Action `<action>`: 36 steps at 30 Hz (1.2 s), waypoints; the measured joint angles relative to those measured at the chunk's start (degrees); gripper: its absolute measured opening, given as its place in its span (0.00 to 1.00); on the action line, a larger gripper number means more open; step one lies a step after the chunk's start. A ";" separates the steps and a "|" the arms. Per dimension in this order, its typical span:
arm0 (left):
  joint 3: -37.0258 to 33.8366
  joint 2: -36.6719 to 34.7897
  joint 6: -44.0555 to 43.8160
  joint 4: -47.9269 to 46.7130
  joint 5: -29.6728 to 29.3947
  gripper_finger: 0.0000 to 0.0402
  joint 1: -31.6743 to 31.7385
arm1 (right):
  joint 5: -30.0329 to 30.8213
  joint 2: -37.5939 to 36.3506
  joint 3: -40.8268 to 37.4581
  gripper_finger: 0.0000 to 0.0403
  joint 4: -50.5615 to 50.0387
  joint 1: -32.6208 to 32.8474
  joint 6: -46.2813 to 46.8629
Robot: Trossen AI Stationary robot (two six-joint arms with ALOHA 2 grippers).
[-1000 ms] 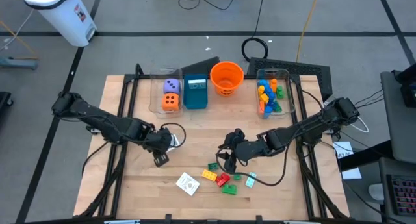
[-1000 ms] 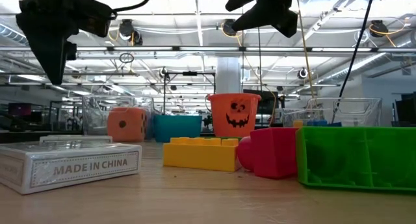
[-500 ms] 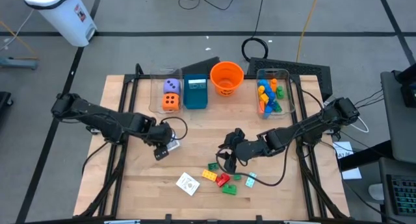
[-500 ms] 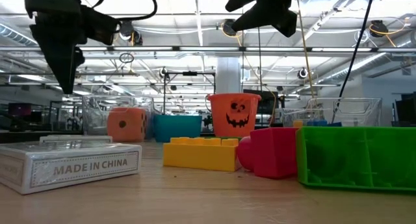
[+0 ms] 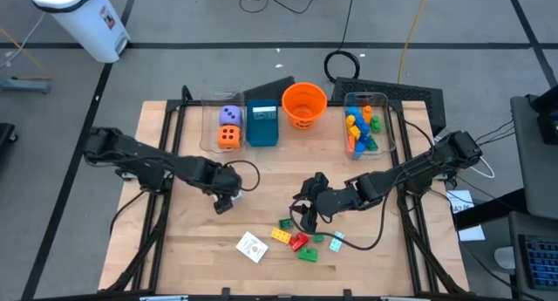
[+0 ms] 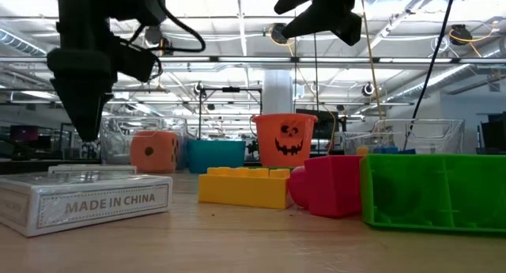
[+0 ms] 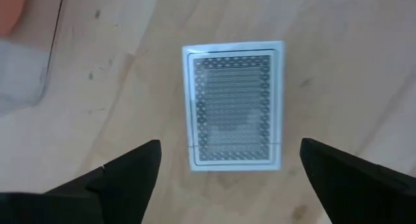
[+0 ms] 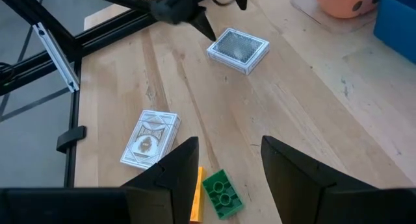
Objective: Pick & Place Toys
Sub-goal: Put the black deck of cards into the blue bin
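Note:
A white card pack point(image 7: 234, 107) lies flat on the table, and my left gripper point(image 7: 231, 143) hangs above it, pointing down. The gripper is open, one finger on each side of the pack, touching nothing. The high view shows this gripper point(image 5: 223, 202) left of the table's middle. A second card pack point(image 5: 252, 246) lies flat near the front edge, beside a cluster of small bricks point(image 5: 301, 240). My right gripper point(image 8: 229, 141) hovers open above and behind the bricks, with nothing in it.
Along the far edge stand a clear bin point(image 5: 228, 126) with a purple and an orange die, a teal box point(image 5: 261, 124), an orange bucket point(image 5: 303, 105) and a clear bin point(image 5: 364, 131) with several bricks. Bare wood lies between the arms and these containers.
My left gripper has gone down and toward the table's right, coming in over the card pack. My right arm has kept still.

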 joint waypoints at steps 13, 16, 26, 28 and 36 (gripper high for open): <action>0.00 5.96 2.01 6.02 0.50 0.96 0.00 | -0.09 0.00 0.00 0.40 -0.02 0.00 2.18; 0.00 6.74 2.45 6.56 0.54 0.96 0.00 | -0.09 0.00 0.00 0.40 -0.04 0.00 2.61; 0.00 7.48 2.30 6.11 -0.03 0.96 2.16 | -0.11 0.00 0.00 0.40 -0.02 0.00 2.65; -0.19 7.45 2.26 6.28 -0.03 0.97 2.65 | -0.11 0.00 0.00 0.40 -0.02 0.00 2.65; -2.46 7.40 2.23 8.77 2.04 0.97 3.58 | -0.13 0.00 0.00 0.40 -0.02 0.00 2.65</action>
